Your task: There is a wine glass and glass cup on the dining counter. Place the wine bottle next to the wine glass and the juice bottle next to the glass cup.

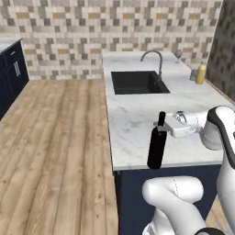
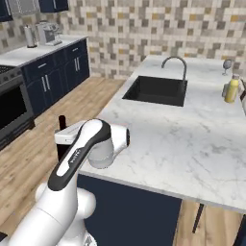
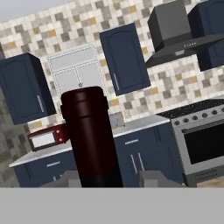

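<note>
the jaws (image 1: 163, 126) are closed on the neck of the wine bottle (image 1: 157, 148), just below its dark red cap. bottle is upright at the near left corner of the dining worktop (image 1: 137, 114); can't tell if its base rests on the marble or is lifted off it. in the hand view the bottle neck (image 3: 92, 140) rises between the two dark fingertips, w/ wall cabinets, a range hood (image 3: 175, 35), a stove (image 3: 203, 140) and a red microwave (image 3: 46, 138) behind it. in the right base view the bottle (image 2: 62, 126) is mostly hidden behind the arm, only the top and a strip of the dark body showing.

far end of the worktop: juice bottle (image 1: 201, 73) stands upright near the right edge, the glass cup (image 1: 193, 75) just beside it on its left. wine glass (image 1: 178, 55) stands farther back, near the faucet (image 1: 153, 57), apart from the yellow bottle. black sink (image 1: 139, 82) sits between the near and far ends. same group in the right base view: juice bottle (image 2: 232, 90), wine glass (image 2: 227, 65).
</note>
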### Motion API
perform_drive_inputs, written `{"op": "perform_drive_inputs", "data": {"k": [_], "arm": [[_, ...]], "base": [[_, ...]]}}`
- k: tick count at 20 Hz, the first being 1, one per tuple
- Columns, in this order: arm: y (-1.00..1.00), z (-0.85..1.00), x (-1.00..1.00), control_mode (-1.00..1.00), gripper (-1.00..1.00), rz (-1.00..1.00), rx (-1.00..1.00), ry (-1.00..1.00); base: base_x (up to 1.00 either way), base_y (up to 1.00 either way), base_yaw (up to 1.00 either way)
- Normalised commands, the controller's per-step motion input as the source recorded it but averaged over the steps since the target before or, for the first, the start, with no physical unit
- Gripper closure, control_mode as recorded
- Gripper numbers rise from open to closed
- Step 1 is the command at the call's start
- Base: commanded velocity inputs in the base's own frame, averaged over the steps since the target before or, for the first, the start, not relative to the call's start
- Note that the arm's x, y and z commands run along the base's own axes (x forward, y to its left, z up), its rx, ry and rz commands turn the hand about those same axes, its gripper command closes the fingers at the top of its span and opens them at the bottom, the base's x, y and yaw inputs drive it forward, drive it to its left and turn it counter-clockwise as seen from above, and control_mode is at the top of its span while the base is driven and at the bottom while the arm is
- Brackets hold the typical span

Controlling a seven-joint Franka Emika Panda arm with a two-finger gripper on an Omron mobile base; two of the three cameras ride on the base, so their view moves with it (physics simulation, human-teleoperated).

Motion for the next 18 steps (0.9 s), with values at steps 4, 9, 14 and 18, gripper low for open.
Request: {"op": "perform_drive_inputs", "data": {"k": [4, 9, 14, 18], "arm": [[0.00, 0.00, 0.00, 1.00, 1.00, 0.00, 0.00, 0.00], [0.00, 0.00, 0.00, 1.00, 1.00, 0.00, 0.00, 0.00], [0.00, 0.00, 0.00, 1.00, 1.00, 0.00, 0.00, 0.00], [0.00, 0.00, 0.00, 1.00, 1.00, 0.00, 0.00, 0.00]], "base": [[-0.07, -0.89, 0.00], [-0.04, -0.89, 0.00], [-0.03, -0.89, 0.00], [-0.01, -0.89, 0.00]]}}
